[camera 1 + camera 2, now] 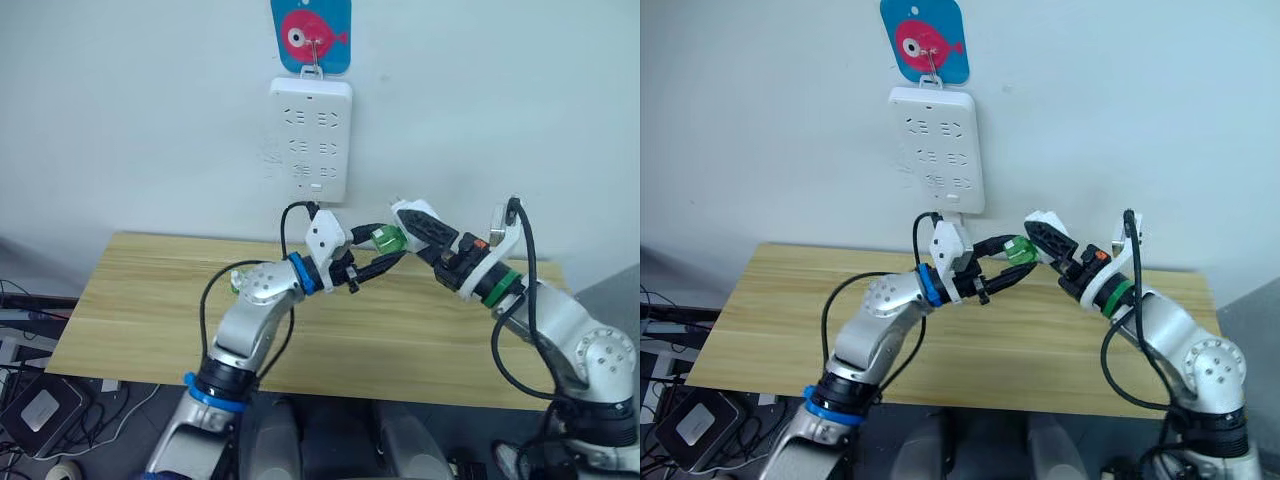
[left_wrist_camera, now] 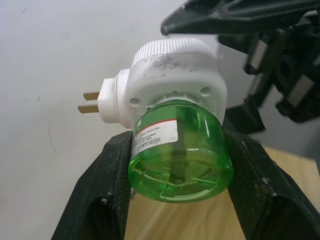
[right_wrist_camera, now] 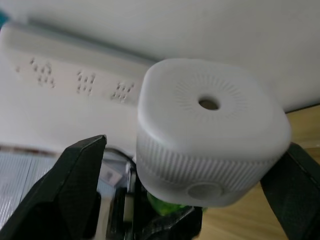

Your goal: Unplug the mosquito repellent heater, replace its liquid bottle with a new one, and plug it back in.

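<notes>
Heater (image 1: pixel 405 214) and bottle (image 1: pixel 385 240) are sitting joined above the worktop (image 1: pixel 150 300), between the left claw (image 1: pixel 375 245) and the right claw (image 1: pixel 412 222). Power strip (image 1: pixel 311 140) is hanging on the wall behind, below a hook plate (image 1: pixel 311 35).

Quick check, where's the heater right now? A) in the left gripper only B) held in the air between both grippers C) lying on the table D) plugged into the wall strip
B: the mosquito repellent heater is held above the table, the left gripper clamped on its green bottle, the right gripper around its white body, prongs free of the power strip.
</notes>
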You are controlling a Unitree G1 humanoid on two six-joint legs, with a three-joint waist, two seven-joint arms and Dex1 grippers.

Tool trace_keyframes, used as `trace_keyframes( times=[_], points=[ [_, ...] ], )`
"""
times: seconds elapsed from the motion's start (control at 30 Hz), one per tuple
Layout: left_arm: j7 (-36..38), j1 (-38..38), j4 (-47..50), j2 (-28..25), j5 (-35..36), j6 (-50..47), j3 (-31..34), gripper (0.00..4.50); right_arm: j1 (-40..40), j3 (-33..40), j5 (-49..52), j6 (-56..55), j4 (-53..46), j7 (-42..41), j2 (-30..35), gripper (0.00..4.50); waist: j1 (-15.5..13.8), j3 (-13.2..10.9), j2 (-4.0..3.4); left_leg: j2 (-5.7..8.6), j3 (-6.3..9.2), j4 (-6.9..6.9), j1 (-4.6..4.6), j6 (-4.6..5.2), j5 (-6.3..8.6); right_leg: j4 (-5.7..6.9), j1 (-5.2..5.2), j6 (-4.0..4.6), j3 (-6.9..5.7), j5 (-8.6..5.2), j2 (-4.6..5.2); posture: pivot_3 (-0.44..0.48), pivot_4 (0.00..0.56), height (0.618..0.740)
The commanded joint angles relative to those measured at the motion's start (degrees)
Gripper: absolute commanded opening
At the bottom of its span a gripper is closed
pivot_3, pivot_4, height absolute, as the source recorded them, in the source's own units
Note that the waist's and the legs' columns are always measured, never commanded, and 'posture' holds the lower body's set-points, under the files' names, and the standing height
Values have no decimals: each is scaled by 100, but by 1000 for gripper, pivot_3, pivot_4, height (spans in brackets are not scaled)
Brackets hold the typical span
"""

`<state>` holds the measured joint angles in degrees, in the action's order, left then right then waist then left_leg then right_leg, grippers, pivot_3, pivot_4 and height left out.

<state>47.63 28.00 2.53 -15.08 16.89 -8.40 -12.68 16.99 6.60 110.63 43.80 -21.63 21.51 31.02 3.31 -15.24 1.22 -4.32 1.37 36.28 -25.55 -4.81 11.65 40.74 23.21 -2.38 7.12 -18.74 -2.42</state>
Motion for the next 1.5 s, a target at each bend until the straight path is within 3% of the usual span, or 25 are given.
trace_keyframes(
  times=[0.03,0.23,0.7,0.8,0.87,1.1,1.2,1.27,1.33,1.4,1.5],
  points=[
    [1119,186,-381,-429,10,860,-24,2253,467,-85,236,1255,723,-1199,932,4484,0,0,0,0,-1,3,1,0,0,3,0,0,1,0,0,-77,258,740],
    [1934,315,-1033,-659,-125,1921,-89,2253,1310,-497,237,2380,1850,-2213,1447,4484,1,-1,1,-5,1,3,3,4,0,2,0,1,-1,0,-7,-84,265,740],
    [1479,177,-992,-290,-446,2225,-105,2253,1747,-735,105,3010,2460,-2571,1647,4484,-8,-2,3,-4,11,15,-8,5,0,7,0,1,-8,0,-5,-61,274,740],
    [1454,135,-939,-279,-439,2200,-111,2253,1786,-713,36,3067,2551,-2639,1668,3966,-8,-2,3,-4,10,19,-8,5,0,9,0,1,-7,0,-5,-63,275,740],
    [1459,102,-910,-275,-433,2183,-125,2253,1811,-699,-10,3104,2596,-2679,1673,3244,-9,-2,3,-4,10,20,-8,5,0,10,0,1,-7,0,-5,-63,275,740],
    [1503,50,-867,-262,-296,1993,-120,2253,1951,-630,-291,3258,2726,-2959,1686,3137,-8,-2,2,-4,11,24,-9,5,0,11,0,1,-7,0,-5,-65,277,740],
    [1199,100,-491,-185,595,38,92,2253,2077,-593,-790,3427,2440,-3468,1762,3136,-5,-4,-1,-5,12,26,-9,5,0,13,0,1,-8,0,-5,-68,274,740],
    [850,338,-222,-312,2422,-2810,459,2253,2172,-622,-1166,3596,2240,-3996,1854,3135,0,-9,-5,-5,16,30,-11,6,0,14,0,1,-12,0,-5,-62,269,740],
    [840,776,-648,-538,4043,-5548,845,2253,2273,-647,-1435,3724,2177,-4428,1914,3135,18,-15,-3,-6,35,38,-19,6,1,18,2,0,-28,-1,-7,-59,270,740],
    [772,1047,-1220,-581,4565,-6757,1099,2253,2358,-671,-1737,3786,2141,-4788,1934,3135,37,-19,-6,-13,65,48,-28,7,1,22,3,-22,-48,-14,-22,-58,269,740],
    [710,1110,-1428,-542,4642,-7215,1190,2253,2481,-672,-2032,3878,2210,-5152,1895,3135,42,-19,-8,-13,74,51,-27,7,1,23,0,-19,-56,-13,-25,-63,264,740]
  ],
)
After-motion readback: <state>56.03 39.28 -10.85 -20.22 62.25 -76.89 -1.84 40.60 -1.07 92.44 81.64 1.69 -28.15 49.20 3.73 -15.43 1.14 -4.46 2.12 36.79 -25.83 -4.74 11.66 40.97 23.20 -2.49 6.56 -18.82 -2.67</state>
